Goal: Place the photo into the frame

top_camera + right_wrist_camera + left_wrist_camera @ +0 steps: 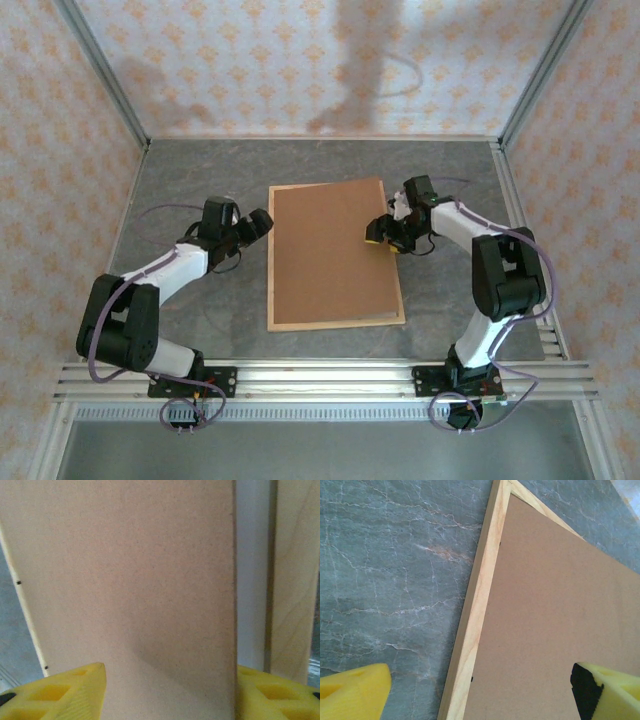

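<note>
**Frame on the worktop, both arms at its edges.** A light wooden frame lies flat in the middle of a grey marbled worktop, turned slightly off square. A plain brown backing board covers nearly all of its opening.

Bare stone lies open on every side. There is a narrow band at the far end up to the patterned walls, and wider areas to left and right where the two arms reach in. Another strip runs between the frame's near edge and the aluminium rail that carries the arm bases.

The left tool sits just beside the frame's left strip, along its far half. Its wrist camera shows the yellow fingers spread wide, one seen against stone and the other against the board. The wood strip runs between them, and nothing is held.

The right tool is at the board's right edge, also on the far half, its yellow fingers well apart and gripping nothing. From that wrist, the board's right edge stops short of the frame's right strip, leaving a pale strip between them. What sheet it belongs to cannot be told. Small dark marks dot the inner edge of the wood.
</note>
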Controlling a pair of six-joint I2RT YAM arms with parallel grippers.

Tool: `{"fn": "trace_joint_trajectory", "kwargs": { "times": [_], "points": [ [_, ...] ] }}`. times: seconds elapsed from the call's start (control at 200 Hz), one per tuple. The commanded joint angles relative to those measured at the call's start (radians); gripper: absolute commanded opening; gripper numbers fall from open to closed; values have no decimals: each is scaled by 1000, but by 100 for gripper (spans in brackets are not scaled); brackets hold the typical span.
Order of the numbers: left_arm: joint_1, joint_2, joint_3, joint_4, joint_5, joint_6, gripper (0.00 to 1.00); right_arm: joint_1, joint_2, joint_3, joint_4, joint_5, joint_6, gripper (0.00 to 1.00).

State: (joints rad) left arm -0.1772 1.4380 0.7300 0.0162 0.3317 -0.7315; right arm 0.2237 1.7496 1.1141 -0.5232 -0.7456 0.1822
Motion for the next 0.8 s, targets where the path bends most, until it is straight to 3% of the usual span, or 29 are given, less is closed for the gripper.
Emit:
{"fn": "trace_joint_trajectory", "kwargs": {
  "times": [0.0, 0.38, 0.566, 0.671, 0.796],
  "points": [
    [-17, 22, 36, -32, -34, 24, 94, 8, 20, 49, -70, 54, -38, 62],
    [-49, 67, 82, -64, -61, 48, 94, 9, -7, 117, -205, 267, -95, 66],
    [-91, 126, 139, -93, -96, 82, 92, 20, -6, 104, -59, 294, -1, 70],
    [-106, 169, 184, -119, -120, 106, 90, 27, 10, 101, -24, 413, 18, 70],
    [-117, 218, 224, -150, -137, 130, 89, 27, 40, 122, -60, 467, -22, 65]
  ]
}}
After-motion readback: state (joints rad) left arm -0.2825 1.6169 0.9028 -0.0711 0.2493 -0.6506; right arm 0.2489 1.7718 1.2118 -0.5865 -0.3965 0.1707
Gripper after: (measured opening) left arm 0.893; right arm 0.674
